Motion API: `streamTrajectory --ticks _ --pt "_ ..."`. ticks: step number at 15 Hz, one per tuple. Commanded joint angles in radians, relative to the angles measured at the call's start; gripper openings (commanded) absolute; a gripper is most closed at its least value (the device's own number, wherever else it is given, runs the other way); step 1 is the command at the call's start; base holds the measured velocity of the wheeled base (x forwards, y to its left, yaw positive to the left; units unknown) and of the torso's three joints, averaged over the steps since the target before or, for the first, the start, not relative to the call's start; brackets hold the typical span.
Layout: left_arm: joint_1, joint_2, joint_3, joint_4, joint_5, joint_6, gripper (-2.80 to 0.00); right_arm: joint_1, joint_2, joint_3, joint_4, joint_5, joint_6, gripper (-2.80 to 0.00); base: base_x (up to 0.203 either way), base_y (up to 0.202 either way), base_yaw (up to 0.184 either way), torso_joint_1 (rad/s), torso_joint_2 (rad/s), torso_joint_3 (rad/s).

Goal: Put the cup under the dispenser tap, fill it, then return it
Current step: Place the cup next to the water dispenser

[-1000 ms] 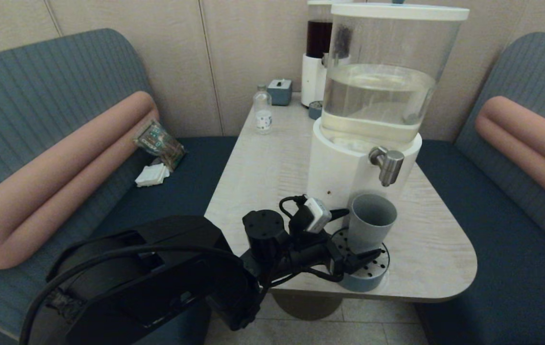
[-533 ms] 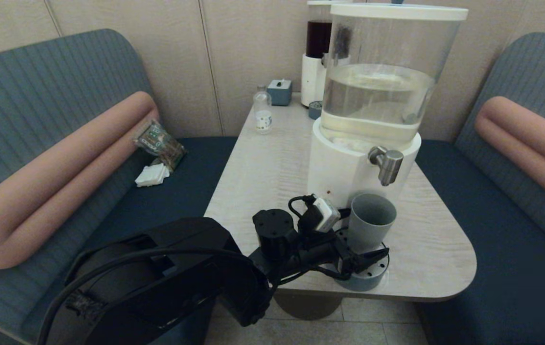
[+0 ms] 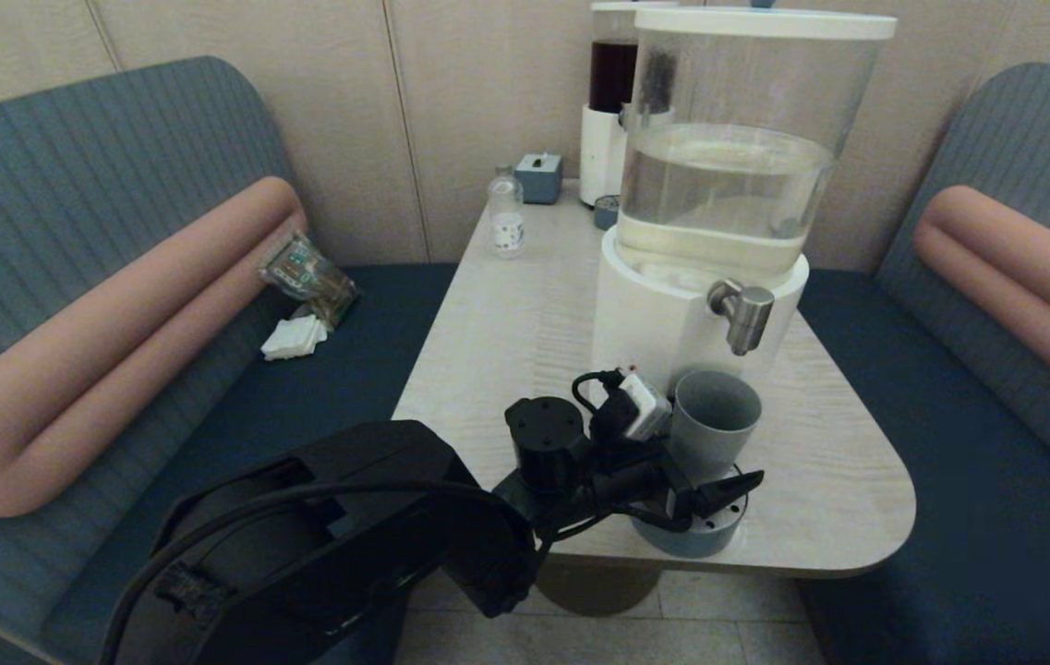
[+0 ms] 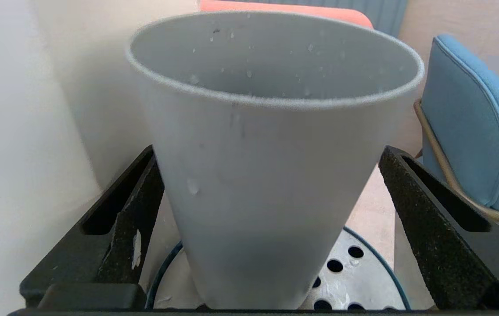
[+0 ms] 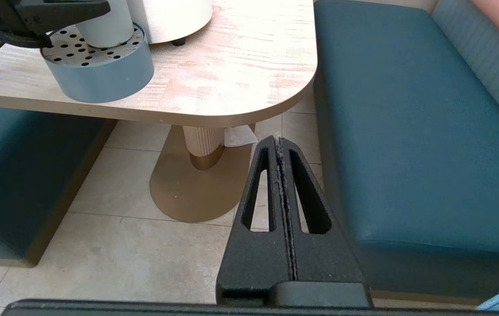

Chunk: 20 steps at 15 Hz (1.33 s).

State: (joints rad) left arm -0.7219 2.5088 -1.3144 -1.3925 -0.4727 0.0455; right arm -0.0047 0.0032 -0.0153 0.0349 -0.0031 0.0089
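Observation:
The grey-blue cup point(image 3: 714, 420) stands upright on a round blue-grey tray point(image 3: 700, 540) with a perforated metal top, just below and a little in front of the steel dispenser tap point(image 3: 744, 319). My left gripper point(image 3: 709, 443) reaches in from the left and is open, one black finger on each side of the cup. In the left wrist view the cup point(image 4: 271, 175) fills the space between the fingertips point(image 4: 152, 175), which sit very close to its wall; droplets cling inside it. My right gripper point(image 5: 279, 145) hangs shut and empty below the table edge, over the floor.
The big clear-tank dispenser point(image 3: 672, 323) stands right behind the cup on the pale table point(image 3: 506, 314). A dark-tank dispenser point(image 3: 612, 102), a small clear bottle point(image 3: 506, 217) and a small box point(image 3: 539, 175) are at the back. Blue benches point(image 5: 407, 131) flank the table.
My left arm has slid right toward the cup, so its fingers now reach further along both sides of it. The cup and tray have stayed put.

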Motion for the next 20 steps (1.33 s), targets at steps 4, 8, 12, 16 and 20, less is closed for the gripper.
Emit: streamTrajectory --ticks 4,8,12,16,20 --pt "-0.002 0.015 -0.035 -0.007 0.026 0.0 0.0 0.0 0.001 0.0 0.0 0.0 0.0 -2.8 0.0 0.0 0.0 0.0 0.0 0.0" --pt "-0.002 0.014 -0.037 -0.002 0.026 0.0 -2.8 0.0 0.001 0.0 0.0 0.0 -0.001 -2.8 0.0 0.0 0.0 0.0 0.0 0.0" --pt "-0.004 -0.002 -0.023 -0.003 0.027 -0.001 -2.8 0.0 0.001 0.0 0.0 0.0 0.0 -2.8 0.0 0.0 0.0 0.0 0.0 0.0" --pt "-0.003 -0.111 0.1 -0.008 0.028 -0.001 -2.8 0.0 0.001 0.0 0.0 0.0 0.0 -2.8 0.0 0.0 0.0 0.0 0.0 0.0" --pt "0.003 -0.25 0.271 -0.022 0.027 -0.001 -2.8 -0.001 0.001 0.0 0.0 0.0 0.0 -2.8 0.0 0.0 0.0 0.0 0.0 0.0"
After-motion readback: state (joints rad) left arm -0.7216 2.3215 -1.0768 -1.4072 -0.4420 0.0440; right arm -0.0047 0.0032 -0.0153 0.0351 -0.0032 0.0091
